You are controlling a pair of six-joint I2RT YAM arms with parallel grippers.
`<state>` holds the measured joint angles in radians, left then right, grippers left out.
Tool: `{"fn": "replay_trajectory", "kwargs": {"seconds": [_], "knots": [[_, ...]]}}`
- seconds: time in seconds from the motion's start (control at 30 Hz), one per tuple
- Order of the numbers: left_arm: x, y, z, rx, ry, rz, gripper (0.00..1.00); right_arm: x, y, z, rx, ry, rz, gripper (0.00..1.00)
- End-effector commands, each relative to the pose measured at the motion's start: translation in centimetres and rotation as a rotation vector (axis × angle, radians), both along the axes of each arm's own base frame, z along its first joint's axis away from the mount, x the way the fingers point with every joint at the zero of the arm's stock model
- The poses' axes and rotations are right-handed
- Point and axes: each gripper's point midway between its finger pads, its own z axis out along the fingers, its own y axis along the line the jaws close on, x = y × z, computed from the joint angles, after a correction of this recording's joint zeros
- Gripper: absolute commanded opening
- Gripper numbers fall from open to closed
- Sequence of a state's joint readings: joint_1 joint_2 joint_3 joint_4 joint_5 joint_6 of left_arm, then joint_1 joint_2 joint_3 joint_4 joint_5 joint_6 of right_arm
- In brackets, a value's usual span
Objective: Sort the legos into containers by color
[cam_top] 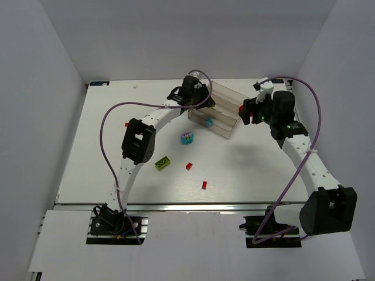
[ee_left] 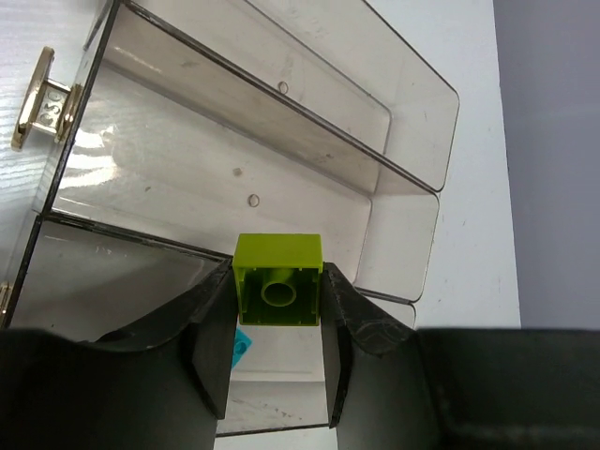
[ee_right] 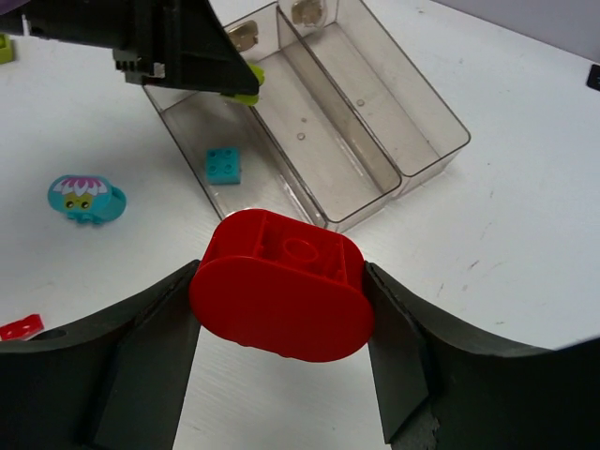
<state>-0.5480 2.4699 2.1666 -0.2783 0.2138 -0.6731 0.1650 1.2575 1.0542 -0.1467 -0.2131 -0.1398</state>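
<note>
I see the left hand (ee_left: 277, 314) shut tight on a green brick (ee_left: 277, 277). It holds the brick up over the clear tray (ee_right: 375, 122), close to a wall between two slots. I cannot tell which slot is under it. The tray sits at about 1 o'clock on the white bench (cam_top: 105, 146).

A cyan brick (ee_right: 223, 166) lies in the tray's outer slot, the one on its 7 o'clock side.

The right hand (ee_right: 281, 314) is clamped on a round-edged red brick (ee_right: 281, 272), just past the tray's 3 o'clock side.

Loose on the bench are a cyan piece (cam_top: 187, 138) with a little face near the middle, a loose green brick (cam_top: 163, 163) at 8 o'clock, and three small reds, the near red (cam_top: 204, 185) at 6 o'clock, the next at 7 o'clock and the far red (cam_top: 189, 166) out by the left arm.

A gold clasp (ee_left: 37, 108) on the tray's end has tiny letters I cannot read.
</note>
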Motion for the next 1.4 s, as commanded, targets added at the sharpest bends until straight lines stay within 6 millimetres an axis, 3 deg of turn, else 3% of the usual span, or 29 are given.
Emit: {"fn": "replay_trajectory", "kwargs": {"seconds": [0.0, 0.13, 0.37, 0.57, 0.63, 0.7, 0.73, 0.87, 0.97, 1.0, 1.2, 1.3, 1.37], "knots": [[0.6, -0.2, 4.0, -0.040, -0.083, 0.019, 0.00, -0.2, 1.0, 1.6, 0.062, -0.047, 0.046, 0.00], [-0.3, -0.6, 5.7, -0.100, -0.151, 0.008, 0.00, -0.4, 1.1, 1.7, 0.069, -0.050, 0.055, 0.00], [1.6, -1.6, 5.9, -0.159, -0.214, 0.027, 0.00, -0.5, 1.2, 0.9, 0.076, -0.027, 0.066, 0.00], [1.7, -2.1, 8.4, -0.246, -0.284, 0.022, 0.00, -0.6, 1.0, 0.8, 0.071, -0.034, 0.067, 0.00], [2.3, -2.1, 6.6, -0.213, -0.254, 0.038, 0.00, -0.7, 1.1, 0.7, 0.072, -0.032, 0.071, 0.00], [3.0, -2.3, 6.5, -0.201, -0.262, 0.049, 0.00, -0.7, 1.1, 0.7, 0.075, -0.030, 0.072, 0.00], [3.4, -2.3, 5.2, -0.186, -0.247, 0.056, 0.00, -0.8, 1.2, 0.6, 0.075, -0.028, 0.075, 0.00], [3.9, -2.5, 3.8, -0.168, -0.235, 0.061, 0.00, -0.8, 1.0, 0.7, 0.076, -0.032, 0.072, 0.00], [4.1, -2.5, 3.0, -0.151, -0.221, 0.061, 0.17, -0.8, 1.1, 0.7, 0.077, -0.035, 0.077, 0.00], [4.0, -2.4, 3.0, -0.144, -0.219, 0.060, 0.34, -0.8, 1.0, 0.6, 0.077, -0.032, 0.073, 0.00], [3.5, -2.4, 2.9, -0.137, -0.215, 0.041, 0.71, -0.6, 0.8, 0.4, 0.072, -0.032, 0.069, 0.00], [3.3, -2.7, 4.3, -0.157, -0.233, 0.022, 0.80, -0.5, 0.7, 0.3, 0.069, -0.033, 0.067, 0.00], [3.2, -2.8, 6.4, -0.180, -0.268, 0.012, 0.83, -0.4, 0.8, 0.1, 0.069, -0.029, 0.070, 0.00]]}}
